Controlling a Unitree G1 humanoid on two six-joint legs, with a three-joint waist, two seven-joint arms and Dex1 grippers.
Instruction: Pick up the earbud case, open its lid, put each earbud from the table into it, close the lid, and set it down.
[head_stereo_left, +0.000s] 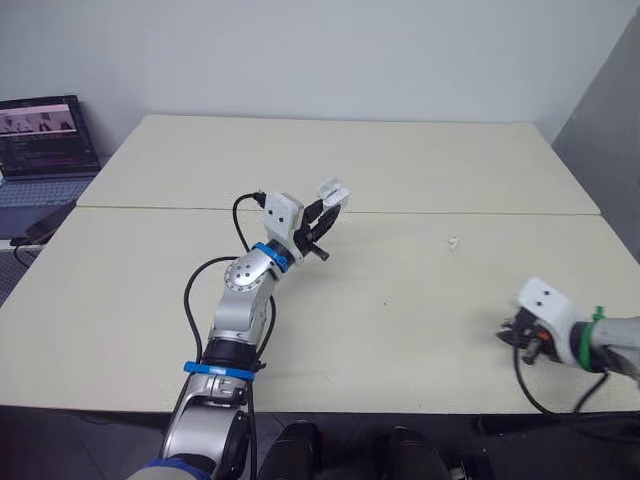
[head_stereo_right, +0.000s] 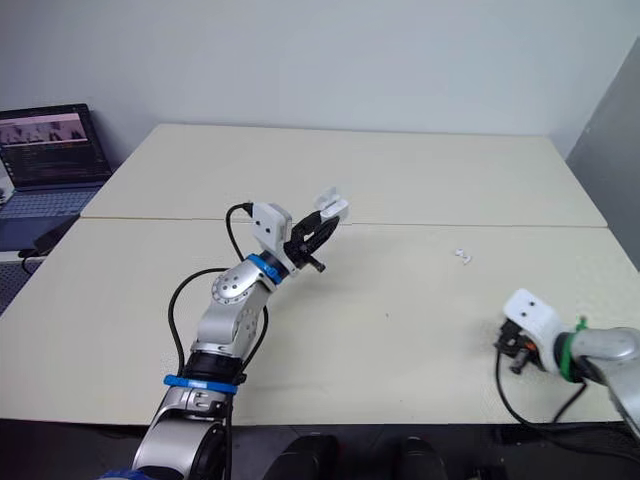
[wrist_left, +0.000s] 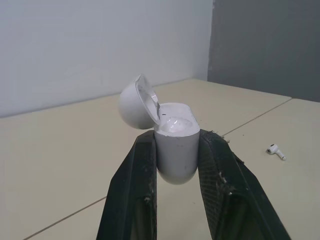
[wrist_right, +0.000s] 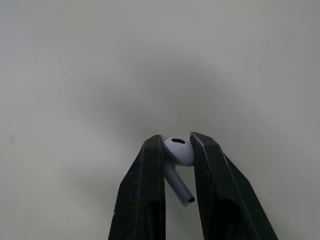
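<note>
Earbud case (wrist_left: 175, 150) upright, lid (wrist_left: 134, 104) open; loose earbud (wrist_left: 275, 150) on table (head_stereo_left: 400, 310); second earbud (wrist_right: 178, 152) gripped.

Left pincer (head_stereo_right: 322, 222) grips earbud case (head_stereo_right: 333, 207) (aloft).

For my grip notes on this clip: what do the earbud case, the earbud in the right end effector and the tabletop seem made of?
Earbud case: probably hard white plastic, smooth, soft sheen on its open lid. Earbud in the right end effector: same glossy white plastic look, highlight on its bulb. Tabletop: matte cream laminate or painted board, no glare; which is unclear.
</note>
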